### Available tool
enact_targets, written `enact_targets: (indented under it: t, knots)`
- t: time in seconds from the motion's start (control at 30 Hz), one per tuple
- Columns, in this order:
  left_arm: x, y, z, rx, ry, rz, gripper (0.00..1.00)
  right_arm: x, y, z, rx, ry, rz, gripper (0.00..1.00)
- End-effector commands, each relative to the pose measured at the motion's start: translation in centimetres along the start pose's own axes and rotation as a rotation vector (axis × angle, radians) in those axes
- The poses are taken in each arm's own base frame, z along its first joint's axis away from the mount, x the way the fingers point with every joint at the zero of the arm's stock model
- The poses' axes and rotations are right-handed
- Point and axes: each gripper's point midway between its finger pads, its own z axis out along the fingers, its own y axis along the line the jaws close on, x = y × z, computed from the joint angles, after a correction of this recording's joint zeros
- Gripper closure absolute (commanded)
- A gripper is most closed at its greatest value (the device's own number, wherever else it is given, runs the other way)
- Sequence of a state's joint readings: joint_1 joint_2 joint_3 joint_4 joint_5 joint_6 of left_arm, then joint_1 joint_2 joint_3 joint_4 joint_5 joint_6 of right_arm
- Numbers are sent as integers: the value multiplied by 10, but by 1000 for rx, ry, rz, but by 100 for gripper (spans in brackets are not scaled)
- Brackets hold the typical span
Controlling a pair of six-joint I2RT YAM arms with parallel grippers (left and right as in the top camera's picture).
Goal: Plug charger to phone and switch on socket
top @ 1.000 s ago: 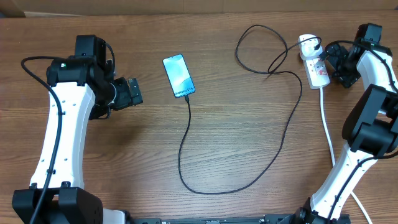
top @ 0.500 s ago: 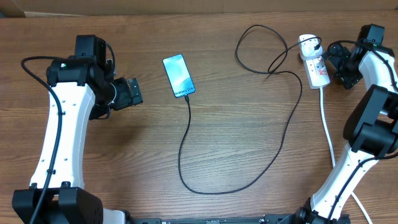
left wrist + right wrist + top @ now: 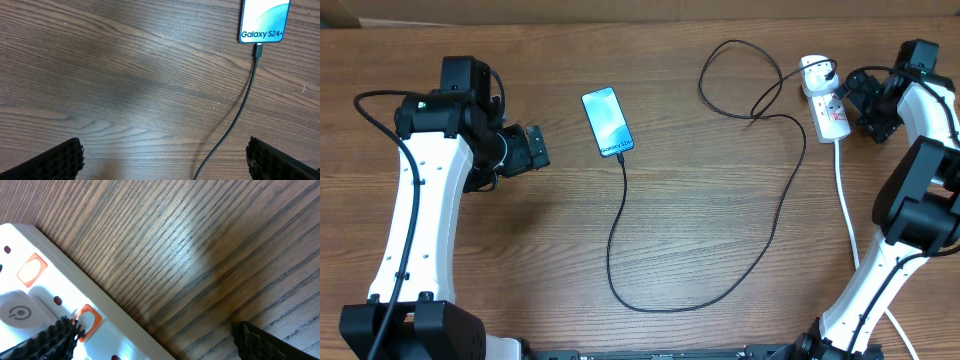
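Right claw gapes wide beside the socket.

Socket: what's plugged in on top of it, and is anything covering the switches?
A white adapter sits on the socket's far end, the charger's black cable leaving it. The adapter hides its outlet and pins. Two orange switches show bare.
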State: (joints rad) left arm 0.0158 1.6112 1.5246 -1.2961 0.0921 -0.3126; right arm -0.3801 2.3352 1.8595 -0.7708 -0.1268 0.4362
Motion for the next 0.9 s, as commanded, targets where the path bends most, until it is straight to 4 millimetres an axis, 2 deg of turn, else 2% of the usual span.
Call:
enact_targets:
  t: [0.0, 0.87]
  knots:
    - [1, 4, 2, -9, 3, -16, 0, 6, 2, 2, -20, 24, -16, 0]
    - [1, 4, 2, -9, 3, -16, 0, 4, -5, 7, 12, 10, -15, 0]
